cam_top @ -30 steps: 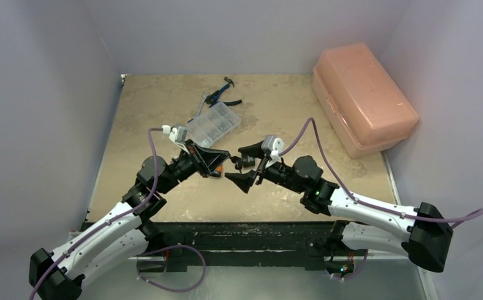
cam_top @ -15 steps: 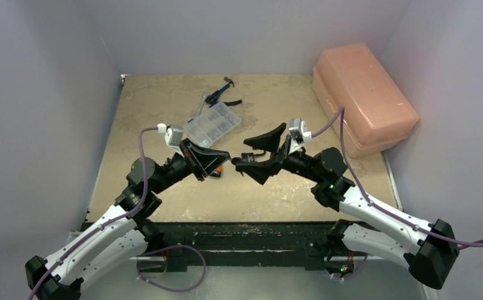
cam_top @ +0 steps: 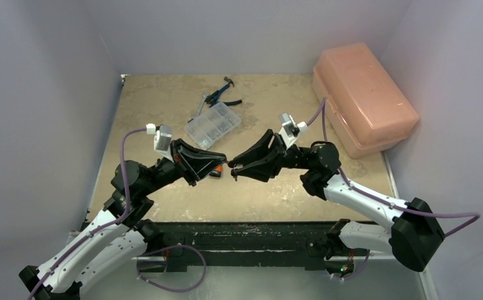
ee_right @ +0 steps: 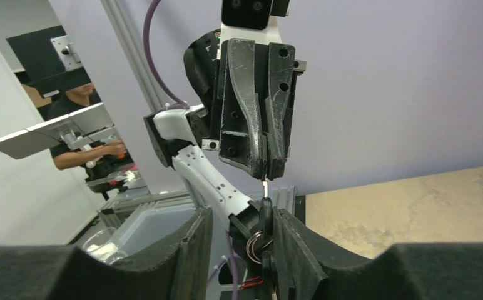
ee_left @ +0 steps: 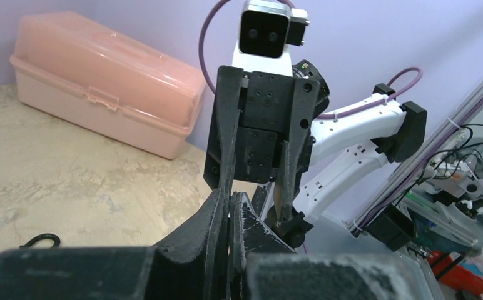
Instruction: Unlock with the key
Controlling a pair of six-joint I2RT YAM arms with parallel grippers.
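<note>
Since earlier frame my right gripper (cam_top: 231, 170) narrowed: jaws half-shut, flanking dark, ringed end of the key, lower centre, right wrist view. My left gripper (ee_right: 265, 177), clamped on thin silver key (ee_right: 264, 188), points that end sideways at my right gripper.

Top external camera: high behind the robot, angled down over the whole table (cam_top: 164, 112). Wrist cameras look close and roughly level: left at the right gripper (ee_left: 254, 203), right at the left gripper (ee_right: 267, 177) (mutually facing). Top and left wrist views share the pink case (cam_top: 364, 94).
</note>
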